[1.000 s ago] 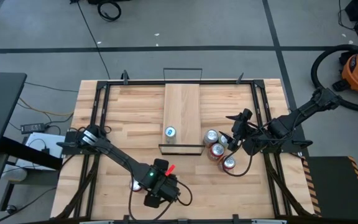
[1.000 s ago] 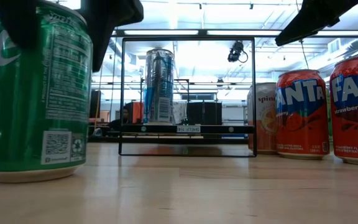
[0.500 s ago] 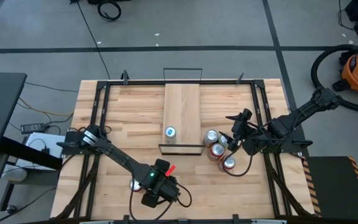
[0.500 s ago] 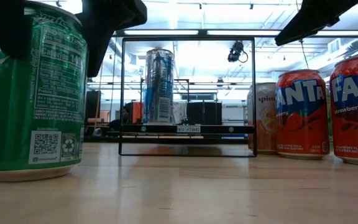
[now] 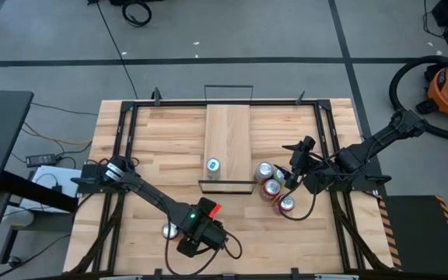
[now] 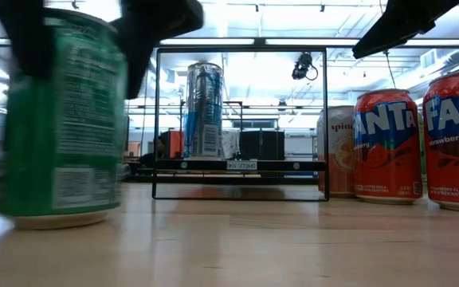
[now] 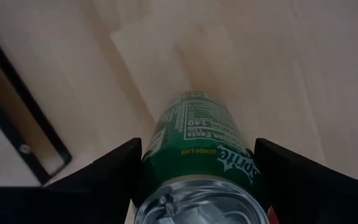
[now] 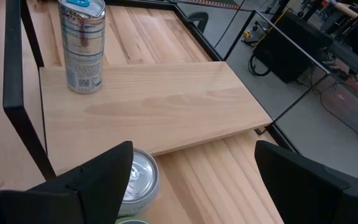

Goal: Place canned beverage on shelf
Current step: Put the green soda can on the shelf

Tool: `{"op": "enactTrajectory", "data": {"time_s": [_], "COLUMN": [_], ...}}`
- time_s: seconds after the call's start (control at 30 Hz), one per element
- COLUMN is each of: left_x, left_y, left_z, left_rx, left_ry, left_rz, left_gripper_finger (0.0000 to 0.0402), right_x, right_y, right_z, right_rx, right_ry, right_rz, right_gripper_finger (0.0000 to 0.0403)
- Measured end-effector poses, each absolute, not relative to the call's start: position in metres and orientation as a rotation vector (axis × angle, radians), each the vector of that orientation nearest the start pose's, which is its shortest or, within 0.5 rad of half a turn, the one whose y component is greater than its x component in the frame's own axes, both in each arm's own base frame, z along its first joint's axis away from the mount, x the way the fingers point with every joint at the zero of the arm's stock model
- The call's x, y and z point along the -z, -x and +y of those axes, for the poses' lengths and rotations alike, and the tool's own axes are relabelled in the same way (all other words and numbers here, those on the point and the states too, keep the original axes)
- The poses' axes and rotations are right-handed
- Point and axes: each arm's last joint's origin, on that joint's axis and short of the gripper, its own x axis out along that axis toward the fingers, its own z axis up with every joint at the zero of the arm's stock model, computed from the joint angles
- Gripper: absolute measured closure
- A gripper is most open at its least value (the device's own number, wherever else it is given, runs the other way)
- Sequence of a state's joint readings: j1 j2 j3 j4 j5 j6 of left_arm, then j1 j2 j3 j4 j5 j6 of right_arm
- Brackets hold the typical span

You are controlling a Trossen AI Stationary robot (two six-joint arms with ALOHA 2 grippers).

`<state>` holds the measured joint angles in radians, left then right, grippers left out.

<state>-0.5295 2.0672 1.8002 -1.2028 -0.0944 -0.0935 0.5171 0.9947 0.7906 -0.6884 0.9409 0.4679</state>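
Green can (image 6: 62, 119): one, Sprite label, upright near the bench's front edge, left of centre; blurred in the low view.
Left gripper (image 7: 197, 180): around the green can, a dark finger (image 7: 114, 171) on either side of the can body; no gap showing in the wrist view, so the can is held.
Shelf (image 5: 228, 140): one narrow light-wood board running from the bench's back edge toward its middle, thin black wire rails at both short ends.
Can on shelf: one tall silver-and-blue can (image 5: 212, 165), upright near the shelf's front end, on its left half.
Cans by the shelf: four, clustered just beside the shelf's front right corner. Silver-topped can (image 5: 264, 169) nearest the shelf, red can (image 5: 271, 187) touching or nearly touching it, third can (image 5: 286, 204) further toward the front edge. Two red Fanta labels and one pale orange label in the low view.
Further can: one silver top (image 5: 169, 230) near the front left, just beside the left arm; dark can at the left margin of the low view.
Right gripper (image 8: 191, 180): fingers spread apart, nothing between them, hovering above the four-can cluster, facing the shelf.
Bench (image 5: 162, 148): slatted wood top with a black frame around it.
Can total: seven.
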Motion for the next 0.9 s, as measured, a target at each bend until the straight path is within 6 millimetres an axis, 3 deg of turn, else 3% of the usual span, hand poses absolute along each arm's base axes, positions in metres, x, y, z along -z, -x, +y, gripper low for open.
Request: {"op": "enactTrajectory", "data": {"time_s": [0.43, 0.9], "left_x": [-0.268, -0.341], "left_y": [-0.375, -0.393], "left_z": [-0.184, -0.152], "left_rx": [0.293, 0.288], "left_ry": [-0.363, -0.336], "left_rz": [1.302, 1.084], "left_gripper_finger": [0.0102, 0.0102], "right_x": [-0.268, -0.268], "right_y": [-0.169, -0.170], "right_z": [0.069, 0.070], "right_rx": [0.531, 0.513], "right_ry": [0.153, 0.128], "right_rz": [0.551, 0.559], "right_gripper_finger": [0.0055, 0.0055]}}
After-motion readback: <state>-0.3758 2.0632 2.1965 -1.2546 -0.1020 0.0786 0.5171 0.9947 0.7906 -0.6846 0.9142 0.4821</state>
